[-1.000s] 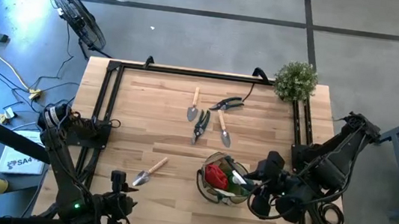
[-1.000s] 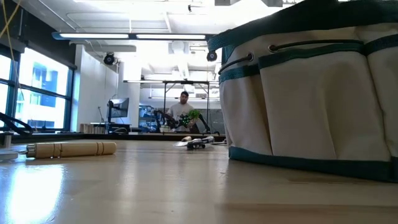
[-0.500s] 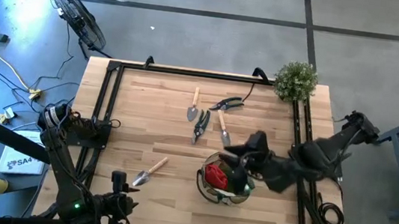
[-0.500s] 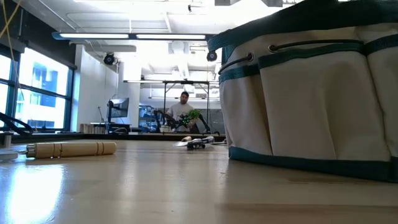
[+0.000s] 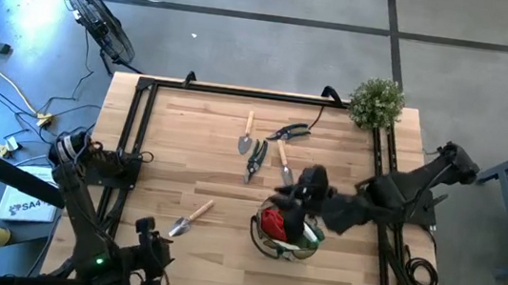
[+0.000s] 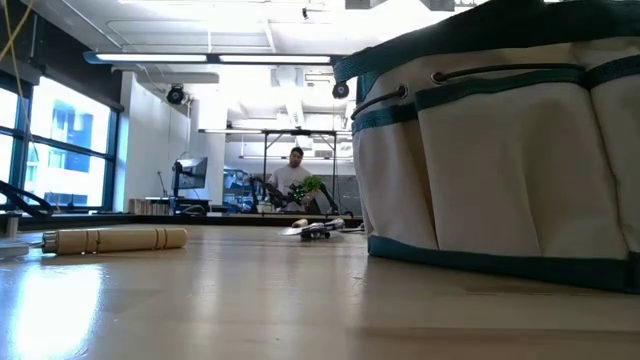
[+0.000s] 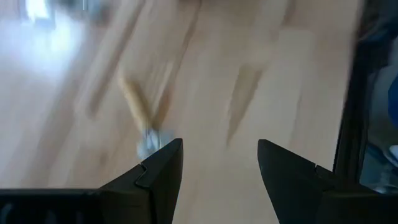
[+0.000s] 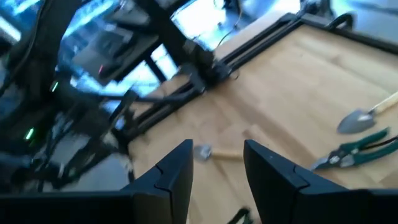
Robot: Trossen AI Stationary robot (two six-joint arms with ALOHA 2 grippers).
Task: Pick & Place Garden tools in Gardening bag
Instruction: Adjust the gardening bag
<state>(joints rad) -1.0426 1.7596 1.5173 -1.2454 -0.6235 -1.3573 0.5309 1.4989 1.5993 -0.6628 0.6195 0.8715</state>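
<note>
The small round tan fabric gardening bag with dark green trim (image 5: pixel 284 230) stands near the front edge of the pale wooden bench (image 5: pixel 187 144), right of its middle, with a red cone-shaped piece (image 5: pixel 273 223) and a green-and-white spray bottle (image 5: pixel 309 233) inside it. The right gripper (image 5: pixel 298 194) hangs over the bag's far rim with its fingers (image 8: pixel 174 177) spread apart and nothing between them.

A metal trowel with a pale wooden handle (image 5: pixel 190 218) lies alone by the front edge, left of the bag, its long axis slanted: blade toward the front left corner, handle toward the bag. Near the bench's middle lie four more tools close together. A second wooden-handled trowel (image 5: pixel 246 134) runs front to back, blade toward the front. A third trowel (image 5: pixel 284 164) slants slightly, blade toward the bag. Dark-handled pruners (image 5: pixel 254 161) lie between these two, roughly front to back, and a second pair of pruners (image 5: pixel 290 130) lies crosswise nearer the back edge.

The left gripper (image 7: pixel 214 165) is turning at the front left corner, fingers spread, empty
</note>
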